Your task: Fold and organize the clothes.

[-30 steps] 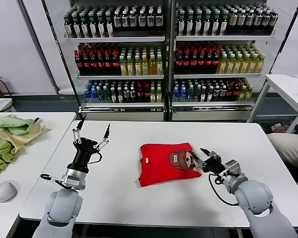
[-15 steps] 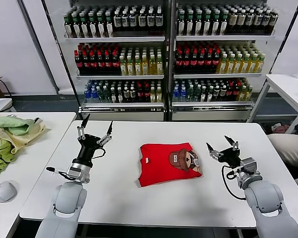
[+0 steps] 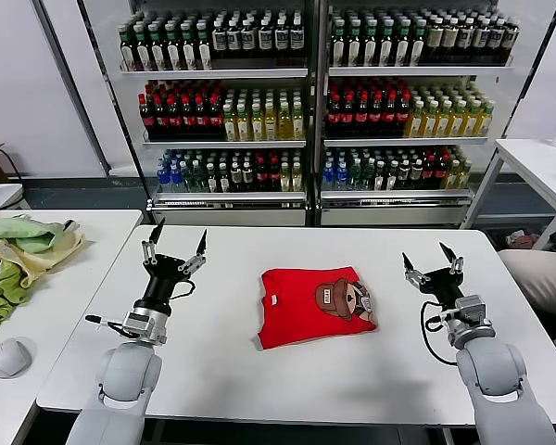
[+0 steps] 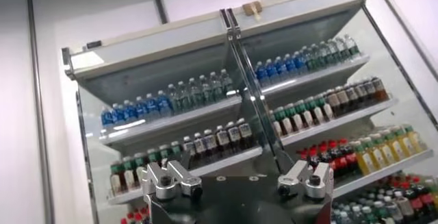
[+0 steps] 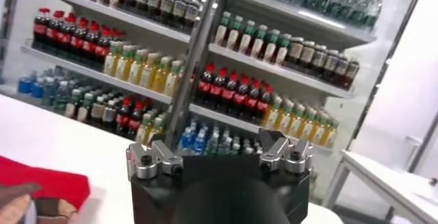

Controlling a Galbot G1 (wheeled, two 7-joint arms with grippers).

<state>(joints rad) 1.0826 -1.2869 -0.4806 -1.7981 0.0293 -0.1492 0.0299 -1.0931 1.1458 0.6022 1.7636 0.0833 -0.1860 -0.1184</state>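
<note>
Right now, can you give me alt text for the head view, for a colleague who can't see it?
A folded red T-shirt with a cartoon figure print lies mid-table on the white table. The open left gripper and open right gripper are raised on either side, both clear of it. Behind stand shelves of bottles.

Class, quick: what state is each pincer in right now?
Left pincer: open, holding nothing.
Right pincer: open, holding nothing, clear of the red T-shirt.
</note>
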